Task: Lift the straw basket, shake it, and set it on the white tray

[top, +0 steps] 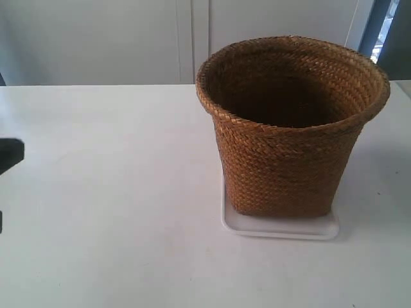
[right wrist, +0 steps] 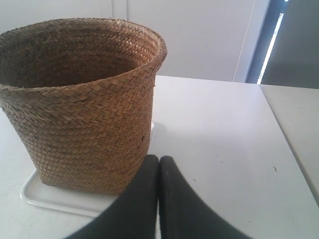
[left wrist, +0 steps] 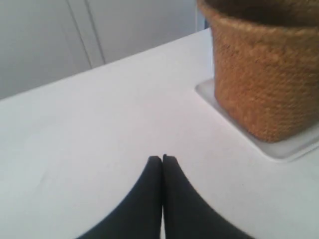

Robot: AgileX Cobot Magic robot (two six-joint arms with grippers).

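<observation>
The brown woven straw basket (top: 292, 122) stands upright on the white tray (top: 282, 226), whose rim shows under its base. Nothing holds it. In the left wrist view my left gripper (left wrist: 162, 158) is shut and empty, low over the bare table, well apart from the basket (left wrist: 266, 69) and tray (left wrist: 286, 148). My right gripper (right wrist: 159, 159) is shut and empty too, its tips well away from the basket. In the exterior view only a dark part of the arm (top: 9, 154) shows at the left edge.
The white table (top: 115, 192) spreads wide at the exterior view's left and front. A pale wall with panel seams (top: 192, 38) runs behind it. A second table edge with a gap (right wrist: 294, 144) lies off to one side in the right wrist view.
</observation>
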